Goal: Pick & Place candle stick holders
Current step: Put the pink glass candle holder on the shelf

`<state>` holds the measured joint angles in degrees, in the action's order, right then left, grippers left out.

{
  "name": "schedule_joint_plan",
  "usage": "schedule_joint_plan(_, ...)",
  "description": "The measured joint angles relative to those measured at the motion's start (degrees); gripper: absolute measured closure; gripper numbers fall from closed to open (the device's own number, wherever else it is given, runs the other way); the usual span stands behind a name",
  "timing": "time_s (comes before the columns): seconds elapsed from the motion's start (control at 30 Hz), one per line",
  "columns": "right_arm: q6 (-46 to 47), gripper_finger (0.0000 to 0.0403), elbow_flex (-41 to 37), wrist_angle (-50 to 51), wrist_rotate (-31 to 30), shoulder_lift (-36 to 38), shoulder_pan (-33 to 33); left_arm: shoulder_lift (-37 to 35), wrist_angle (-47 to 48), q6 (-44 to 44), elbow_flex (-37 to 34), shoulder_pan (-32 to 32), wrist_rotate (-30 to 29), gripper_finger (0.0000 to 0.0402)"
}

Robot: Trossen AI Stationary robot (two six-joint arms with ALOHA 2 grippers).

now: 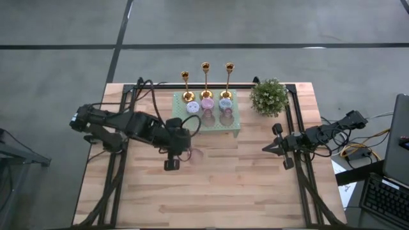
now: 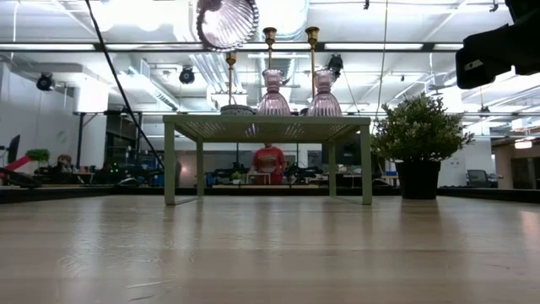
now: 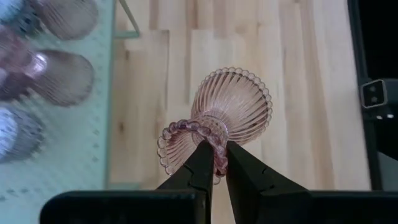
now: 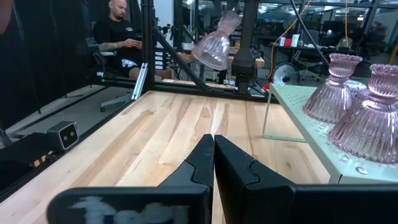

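Observation:
My left gripper (image 3: pixel 216 149) is shut on a pink ribbed glass holder (image 3: pixel 231 109), held in the air in front of the pale green stand (image 1: pixel 206 125); it also shows in the low view (image 2: pixel 226 21) and the right wrist view (image 4: pixel 214 45). Three gold candlesticks (image 1: pixel 206 80) stand by their round bases on the stand's far part. Small pastel holders (image 1: pixel 206 103) and two pink glass holders (image 2: pixel 273 95) also stand on it. My right gripper (image 1: pixel 268 148) is shut and empty at the table's right side. My left gripper pinches the holder's small cup end at its beaded rim (image 3: pixel 211 129) between the two fingers. The fingers come from the table's left, slanting down. The holder is lifted clear of the table and tilted, its flared ribbed skirt (image 3: pixel 242 99) away from the fingers.
A bushy green potted plant (image 1: pixel 268 96) stands right of the stand. Bare wood (image 1: pixel 211 191) lies between the stand and the near edge. Black frame rails (image 1: pixel 300 172) run along both sides. A person (image 4: pixel 121 31) sits beyond the table.

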<state>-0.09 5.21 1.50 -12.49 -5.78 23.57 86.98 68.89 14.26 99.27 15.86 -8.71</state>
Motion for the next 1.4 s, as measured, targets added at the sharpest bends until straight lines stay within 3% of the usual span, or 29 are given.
schedule_joint_plan(0.4, -0.06, 0.0394, 0.00, 0.00, 0.00, 0.00, 0.02, 0.00, -4.15, -7.99, 2.10, -6.38, 0.13, 0.0369)
schedule_joint_plan(0.57, -0.06, 0.0394, 0.00, 0.00, 0.00, 0.00, 0.02, 0.79, -8.02, -11.62, 2.63, -7.84, 3.77, 0.0369)
schedule_joint_plan(0.87, -0.05, 0.0394, -0.02, 0.00, 0.00, -0.07, 0.02, 5.62, -4.26, -15.71, 8.54, -11.14, 4.70, 0.0369)
schedule_joint_plan(1.4, -0.06, 0.0394, -0.02, 0.00, 0.01, 0.01, 0.00, 9.41, 9.59, -17.66, 9.96, -16.91, -6.32, 0.0369)
